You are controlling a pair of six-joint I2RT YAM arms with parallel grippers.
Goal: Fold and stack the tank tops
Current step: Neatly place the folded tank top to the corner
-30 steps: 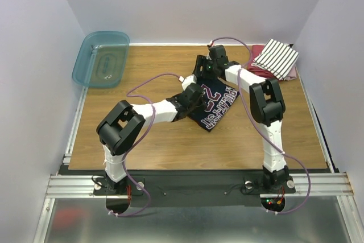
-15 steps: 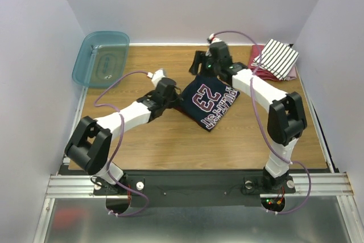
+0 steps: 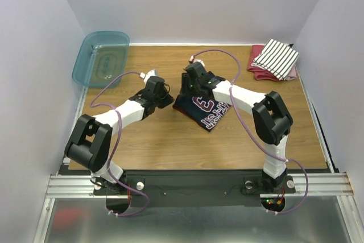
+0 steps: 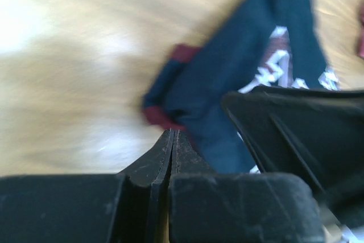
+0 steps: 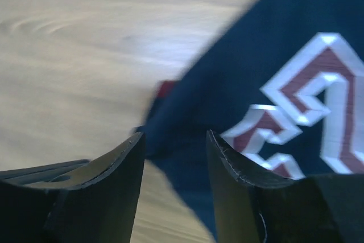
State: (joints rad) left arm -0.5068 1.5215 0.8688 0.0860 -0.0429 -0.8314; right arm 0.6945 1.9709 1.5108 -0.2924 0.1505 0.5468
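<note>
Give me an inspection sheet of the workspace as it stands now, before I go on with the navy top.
Surface: wooden table, no spills seen.
Job's things: navy tank top lies rumpled at the centre, lettering up; striped tank top lies folded at the far right corner, on a red cloth.
Clutter: teal bin at the far left corner, nothing seen in it.
Grippers: left gripper shut on the navy top's left edge; right gripper open over that edge.
Cables: purple cables loop from both wrists; no snag seen.
Surroundings: pale walls on three sides; metal rail at the near edge.
</note>
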